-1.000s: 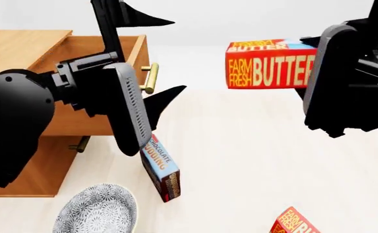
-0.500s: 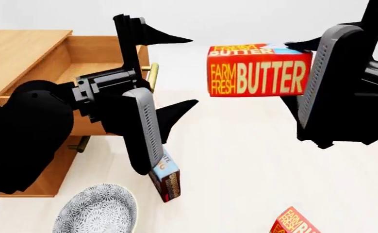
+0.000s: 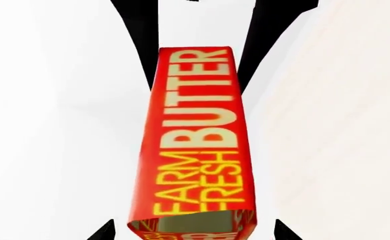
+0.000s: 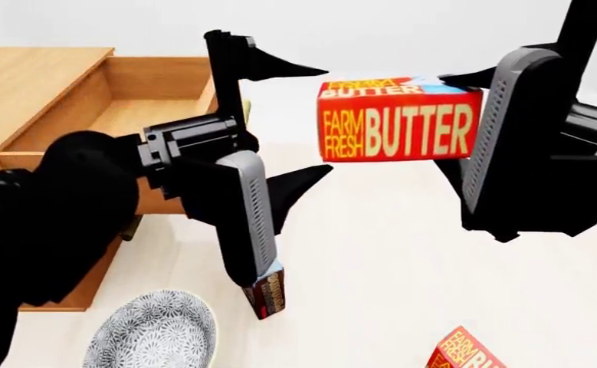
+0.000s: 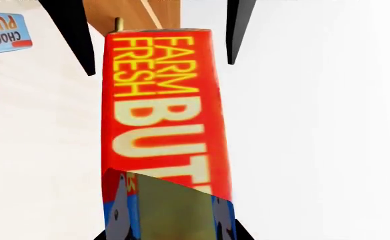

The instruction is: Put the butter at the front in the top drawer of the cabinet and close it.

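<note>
The butter [image 4: 401, 123] hangs in the air with its long side level. My right gripper [image 4: 447, 121] is shut on its right end. In the right wrist view the butter [image 5: 161, 115] runs out from between that gripper's [image 5: 171, 235] jaws. My left gripper [image 4: 327, 119] is open. Its fingers [image 4: 298, 180] stand above and below the box's left end. In the left wrist view the butter [image 3: 198, 140] has its near end between the left gripper's [image 3: 193, 232] tips, with a gap on each side. The top drawer [image 4: 145, 100] of the cabinet [image 4: 22, 84] is pulled out to the right.
A second identical butter box [image 4: 472, 353] lies at the near right edge. A chocolate pudding box [image 4: 267, 291] stands under my left arm, and a patterned bowl [image 4: 155, 333] sits near left. The lower drawer's brass handle [image 4: 129, 226] shows below the open drawer.
My right gripper has carried the butter leftward. My left gripper has swung right and down to meet it, and its open fingers now straddle the box's left end.
</note>
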Motion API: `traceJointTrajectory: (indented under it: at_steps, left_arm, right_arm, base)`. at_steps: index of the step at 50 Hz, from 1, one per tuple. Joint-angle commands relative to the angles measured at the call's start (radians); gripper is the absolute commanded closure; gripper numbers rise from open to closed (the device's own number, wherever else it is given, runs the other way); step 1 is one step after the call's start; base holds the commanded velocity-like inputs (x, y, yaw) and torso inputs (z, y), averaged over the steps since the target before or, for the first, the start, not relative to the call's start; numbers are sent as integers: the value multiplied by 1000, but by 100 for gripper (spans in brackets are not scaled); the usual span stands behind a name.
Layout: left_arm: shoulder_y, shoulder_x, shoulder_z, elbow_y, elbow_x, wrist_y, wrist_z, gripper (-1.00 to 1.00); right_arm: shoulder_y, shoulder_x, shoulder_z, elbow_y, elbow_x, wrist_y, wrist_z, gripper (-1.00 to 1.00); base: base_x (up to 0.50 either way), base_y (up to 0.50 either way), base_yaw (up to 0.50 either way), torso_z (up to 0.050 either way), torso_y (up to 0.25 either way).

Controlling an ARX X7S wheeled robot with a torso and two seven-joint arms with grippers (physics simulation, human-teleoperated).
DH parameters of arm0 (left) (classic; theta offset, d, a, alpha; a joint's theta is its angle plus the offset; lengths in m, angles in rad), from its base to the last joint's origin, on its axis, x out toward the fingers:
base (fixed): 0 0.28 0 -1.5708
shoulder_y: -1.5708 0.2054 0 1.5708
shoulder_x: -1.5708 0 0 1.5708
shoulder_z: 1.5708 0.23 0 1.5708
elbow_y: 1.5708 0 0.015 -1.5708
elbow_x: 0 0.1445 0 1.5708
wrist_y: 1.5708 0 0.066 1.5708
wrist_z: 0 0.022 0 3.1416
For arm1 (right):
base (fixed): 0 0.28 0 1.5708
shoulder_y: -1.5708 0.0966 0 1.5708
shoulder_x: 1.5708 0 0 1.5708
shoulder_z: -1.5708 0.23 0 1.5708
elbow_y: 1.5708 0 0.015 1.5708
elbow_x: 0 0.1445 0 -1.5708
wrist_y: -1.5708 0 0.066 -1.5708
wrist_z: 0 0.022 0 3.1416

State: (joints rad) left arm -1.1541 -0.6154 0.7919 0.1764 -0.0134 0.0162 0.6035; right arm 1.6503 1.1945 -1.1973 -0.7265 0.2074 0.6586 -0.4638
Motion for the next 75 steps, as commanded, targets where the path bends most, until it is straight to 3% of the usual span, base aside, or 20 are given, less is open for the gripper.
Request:
traceJointTrajectory:
  at_steps: [1, 34, 35, 51, 52, 75]
  left_arm:
    - [12, 1, 8, 35, -1, -11, -2, -100]
    - [-1, 49, 24, 14, 0, -4, -11, -100]
    - [-1, 50, 23, 12, 1, -4, -13, 100]
    - [1, 50, 19, 1, 6, 18, -28, 100]
    - [1, 49, 19, 0, 6, 20, -29, 100]
    - [-18, -31, -40, -115, 28, 79, -63, 100]
  right_arm:
    - [43, -3, 27, 3, -76, -18, 6, 100]
    - [32, 11, 36, -27, -69, -1, 4, 100]
    - [30, 10, 36, -27, -69, -1, 5, 100]
    - [12, -3, 29, -18, -69, 7, 13, 100]
    - [10, -3, 28, -18, -68, 11, 11, -100]
    - [-29, 162, 26, -78, -57, 41, 28, -100]
  base:
    - [0, 0, 0, 0, 0]
    - [0, 0, 0, 0, 1]
    - [0, 0, 0, 10, 0]
    - [0, 0, 0, 0, 1]
    - [0, 0, 0, 0, 0]
    - [0, 0, 0, 0, 1]
